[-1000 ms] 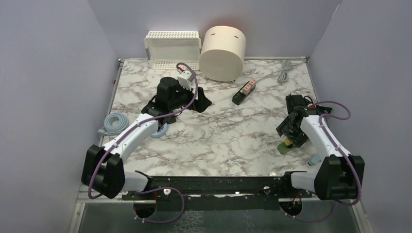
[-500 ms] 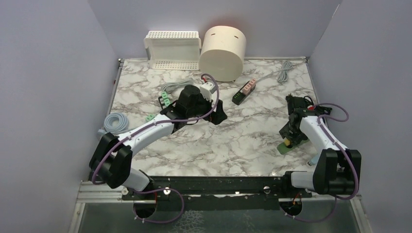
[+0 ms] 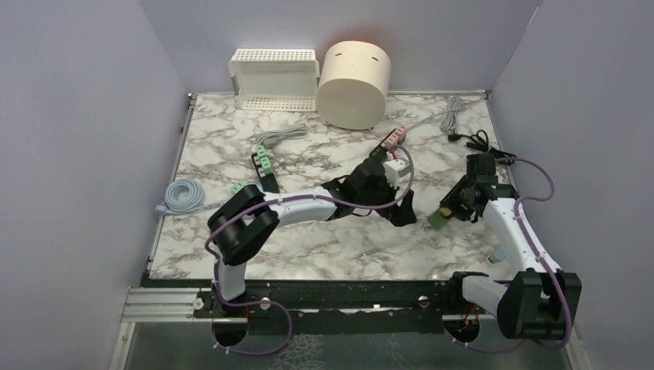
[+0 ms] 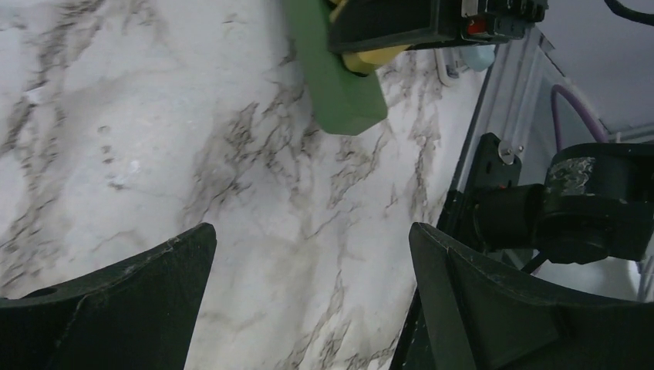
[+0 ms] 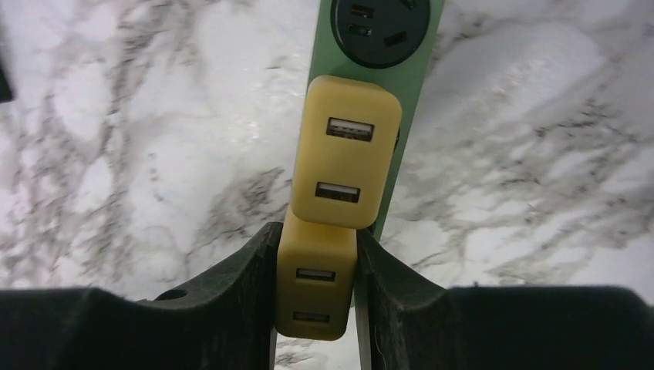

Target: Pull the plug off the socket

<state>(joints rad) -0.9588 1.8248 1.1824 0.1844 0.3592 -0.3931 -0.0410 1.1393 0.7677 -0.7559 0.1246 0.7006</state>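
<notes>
Plug (image 5: 316,289): small yellow plastic USB block, probably light, stiff, slick. Right gripper (image 5: 316,235) clamps its flat sides; left gripper (image 4: 312,231) wide open.

We count two robot arms (image 3: 297,205) (image 3: 515,227), three power strips (image 3: 438,220) (image 3: 388,144) (image 3: 265,165), two yellow plugs (image 5: 353,150) (image 5: 316,285), one white basket (image 3: 275,77), one round cream tub (image 3: 354,84) and one coiled blue cable (image 3: 182,194).

The left arm has swung from the upper left-centre of the top view to the centre right, so the left gripper (image 3: 402,208) now sits near the green socket strip (image 3: 437,220). The right gripper (image 5: 316,254) has closed onto the yellow plug (image 5: 316,281) — and the strip has shifted up and leftward.
</notes>
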